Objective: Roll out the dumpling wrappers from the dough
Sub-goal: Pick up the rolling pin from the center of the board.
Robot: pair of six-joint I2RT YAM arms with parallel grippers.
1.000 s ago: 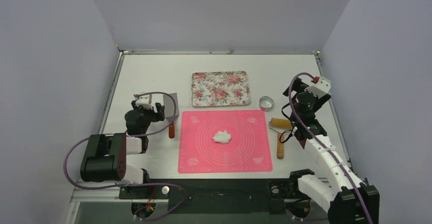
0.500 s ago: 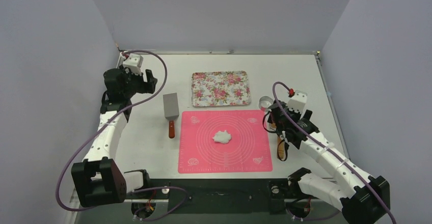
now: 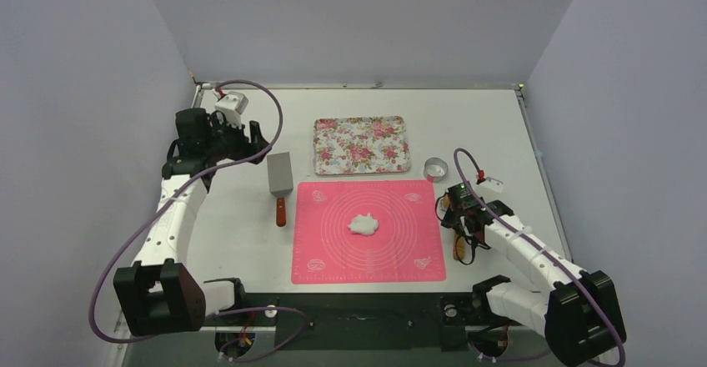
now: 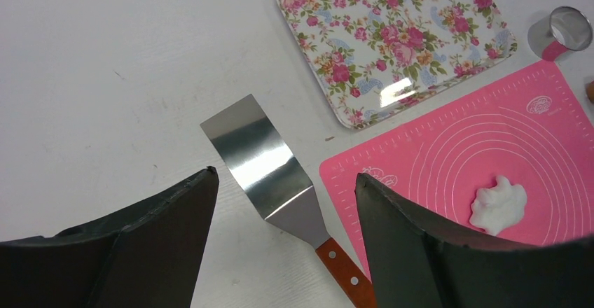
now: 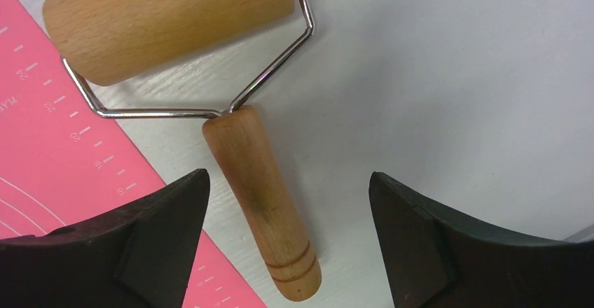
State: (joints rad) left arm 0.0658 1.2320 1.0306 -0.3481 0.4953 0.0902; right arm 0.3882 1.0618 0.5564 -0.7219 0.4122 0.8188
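The dough (image 3: 363, 224) is a small white lump at the middle of the pink mat (image 3: 333, 254); it also shows in the left wrist view (image 4: 497, 205). No round wrapper is in view. My right gripper (image 3: 460, 217) is open, low over the wooden roller's handle (image 5: 263, 199), which lies between its fingers, apart from both. The roller's barrel (image 5: 171, 17) lies just beyond. My left gripper (image 3: 248, 138) is open and empty, raised at the far left above the metal spatula (image 4: 270, 168).
A floral tray (image 3: 362, 144) lies behind the mat. A metal ring cutter (image 3: 435, 168) stands at the mat's far right corner. The spatula (image 3: 280, 181) lies left of the mat, its handle toward me.
My right gripper has come down and toward me over the roller's handle. My left arm reached out from near the spatula toward the back and rose.
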